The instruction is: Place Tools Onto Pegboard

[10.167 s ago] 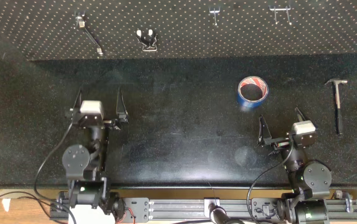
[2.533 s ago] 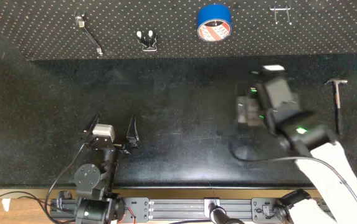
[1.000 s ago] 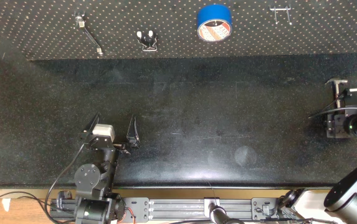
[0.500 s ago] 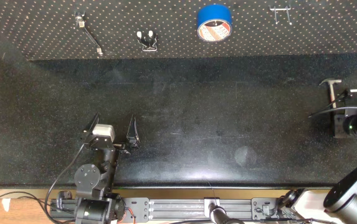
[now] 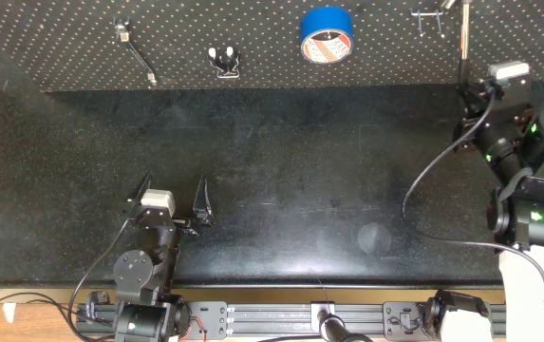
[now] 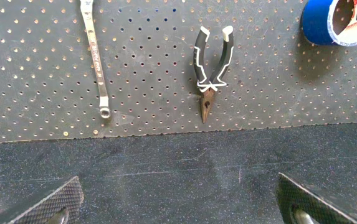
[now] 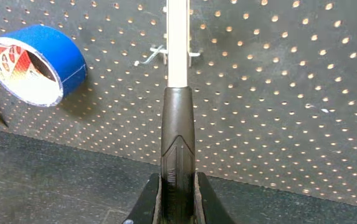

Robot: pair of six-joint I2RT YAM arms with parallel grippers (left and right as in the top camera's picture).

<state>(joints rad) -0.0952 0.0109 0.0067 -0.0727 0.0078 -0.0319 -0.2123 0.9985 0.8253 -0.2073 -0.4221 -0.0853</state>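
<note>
Tape [image 7: 66, 57] label on pegboard [image 7: 278, 93]: print is staying unreadable. Right fingers [image 7: 151, 198] are gripping hammer [image 7: 177, 118] by its handle, long axis upright, shaft pointing up pegboard across double hook [image 7: 155, 55]. Left fingers [image 6: 47, 202] are gaping open below pegboard.

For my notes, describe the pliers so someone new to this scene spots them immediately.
Look at the pegboard along the far edge of the worktop. Between the long silver wrench and the blue tape roll hang the pliers. They alone have black handles with white tips, nose pointing down.
</note>
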